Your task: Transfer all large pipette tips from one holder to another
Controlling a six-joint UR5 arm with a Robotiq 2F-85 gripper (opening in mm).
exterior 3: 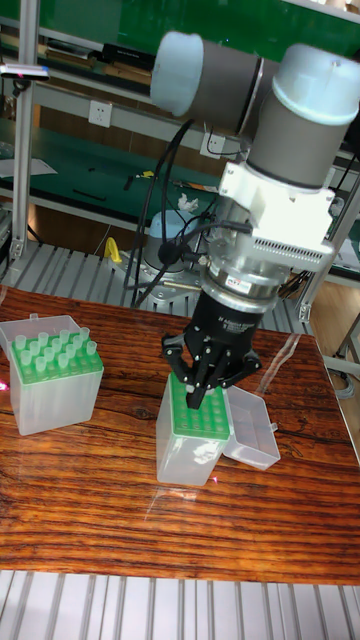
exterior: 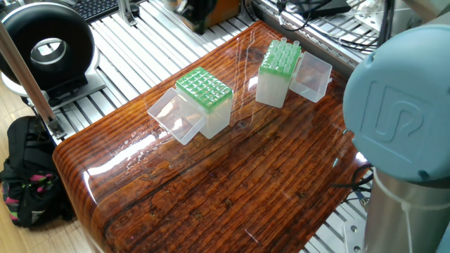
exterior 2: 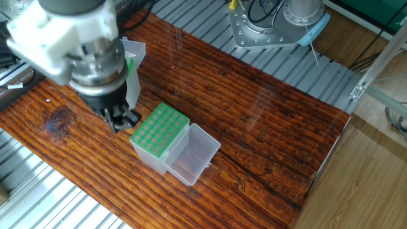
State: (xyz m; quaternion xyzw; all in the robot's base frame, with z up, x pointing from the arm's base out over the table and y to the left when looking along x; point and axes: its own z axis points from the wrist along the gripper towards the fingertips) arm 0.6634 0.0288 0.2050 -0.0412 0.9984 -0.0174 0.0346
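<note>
A holder [exterior: 279, 60] at the far end of the wooden table carries several large pipette tips [exterior: 281, 50], also on the left in the tall view [exterior 3: 45, 350]. A second green-topped holder [exterior: 204, 90] [exterior 2: 159, 130] [exterior 3: 195, 430] shows only bare holes. My gripper [exterior 2: 122, 119] [exterior 3: 203, 392] hangs high above that second holder's left edge. Its dark fingers are pinched together with no tip between them. The tip-filled holder [exterior 2: 132, 70] is mostly hidden behind my wrist.
Each holder has a clear hinged lid lying open beside it [exterior: 167, 114] [exterior: 313, 76] [exterior 2: 191, 156]. The arm's big blue-grey joint [exterior: 394, 119] fills the right of one view. A black round device [exterior: 46, 49] and a black bag [exterior: 28, 183] sit off the table's left.
</note>
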